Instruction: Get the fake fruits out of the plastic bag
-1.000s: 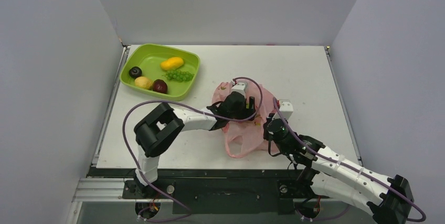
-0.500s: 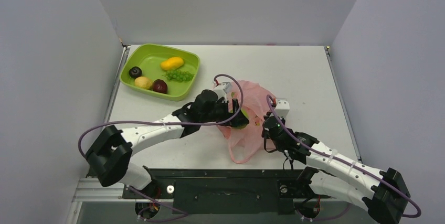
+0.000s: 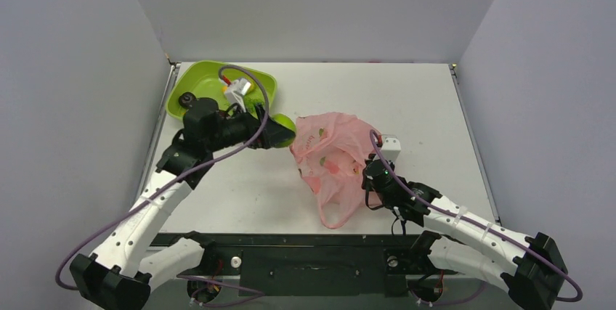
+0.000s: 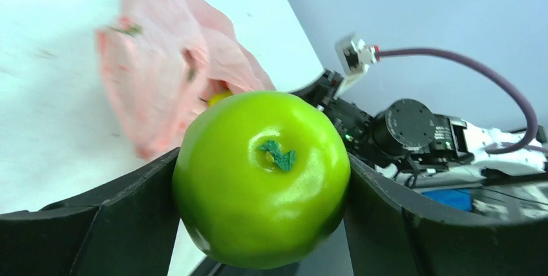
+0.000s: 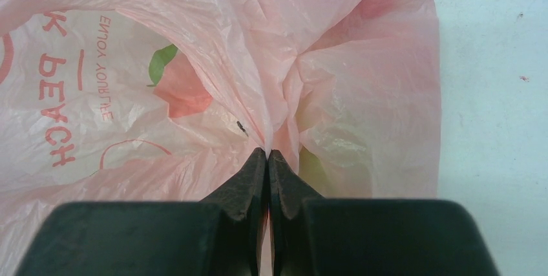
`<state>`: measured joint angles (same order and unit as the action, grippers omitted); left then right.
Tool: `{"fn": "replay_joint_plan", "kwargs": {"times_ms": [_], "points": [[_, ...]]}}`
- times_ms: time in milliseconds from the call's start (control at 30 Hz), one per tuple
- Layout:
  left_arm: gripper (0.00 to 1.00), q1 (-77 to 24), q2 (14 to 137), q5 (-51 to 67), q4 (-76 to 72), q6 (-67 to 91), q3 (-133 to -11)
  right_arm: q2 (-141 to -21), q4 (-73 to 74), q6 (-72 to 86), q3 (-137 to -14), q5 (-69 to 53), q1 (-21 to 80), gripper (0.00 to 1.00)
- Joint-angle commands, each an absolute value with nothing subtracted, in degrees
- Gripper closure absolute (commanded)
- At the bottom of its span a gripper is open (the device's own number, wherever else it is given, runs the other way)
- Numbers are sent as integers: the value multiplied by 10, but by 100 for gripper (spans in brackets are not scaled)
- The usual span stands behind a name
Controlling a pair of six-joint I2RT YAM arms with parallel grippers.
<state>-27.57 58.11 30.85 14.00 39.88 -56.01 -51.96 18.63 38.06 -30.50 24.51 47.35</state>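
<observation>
1. Evidently the carrying-out step is in hand: the left arm's fingers (image 4: pixel 116 218) are gripping a glossy green plastic apple (image 4: pixel 262 176), holding it in the air just left of the thin, crinkly, translucent pink plastic bag (image 3: pixel 330 157) and fully outside it.
2. The right arm's fingers (image 5: pixel 245 192) are closing tight on a fold at the bag's right edge, steadying the bag where it is lying on the white tabletop (image 3: pixel 407 99).
3. Next, the apple is needing a resting place, probably the lime-green rectangular plastic tray (image 3: pixel 197 79) at the far left. Letting go low should stop it rolling.
4. Counting:
   - There is one apple held, one bag and one tray.
   - One small dark purple plastic plum (image 3: pixel 187 98) is showing in the tray, with the arm partly hiding the rest.
   - One small yellow rounded fruit (image 4: pixel 220 97) is peeking from the bag's mouth, so emptying is looking unfinished.
</observation>
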Motion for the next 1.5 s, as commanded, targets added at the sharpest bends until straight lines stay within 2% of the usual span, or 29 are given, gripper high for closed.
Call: {"fn": "replay_joint_plan", "kwargs": {"times_ms": [0,67,167,400,467,633,767,833,867,900,933,1033,1300,1467], "points": [[99,-196,593,289,294,301,-671,-516,167,378,-323,246,468,100],[99,-165,619,231,340,283,-699,-515,169,376,-324,247,468,100],[99,-116,648,208,335,287,-695,-513,171,375,-323,247,466,100],[97,-20,753,180,190,312,-634,-519,171,374,-327,243,464,100],[90,-13,799,150,184,300,-650,-520,171,374,-329,241,464,100],[82,-12,910,96,127,282,-688,-518,172,374,-328,238,462,100],[73,-18,988,46,142,260,-752,-512,176,376,-327,237,461,100],[55,-22,1017,26,169,244,-785,-508,178,378,-325,237,461,100],[39,-26,1024,12,174,234,-792,-507,179,378,-324,238,461,100],[31,-29,1030,0,182,228,-799,-505,179,379,-323,239,461,100],[18,-34,1030,-19,184,217,-799,-505,179,379,-322,239,461,100],[4,-37,1025,-24,179,197,-794,-509,179,379,-324,237,460,100],[3,-39,1004,21,164,197,-788,-525,175,376,-335,231,460,100],[3,-39,936,64,155,230,-741,-526,174,376,-334,230,460,100]]}}
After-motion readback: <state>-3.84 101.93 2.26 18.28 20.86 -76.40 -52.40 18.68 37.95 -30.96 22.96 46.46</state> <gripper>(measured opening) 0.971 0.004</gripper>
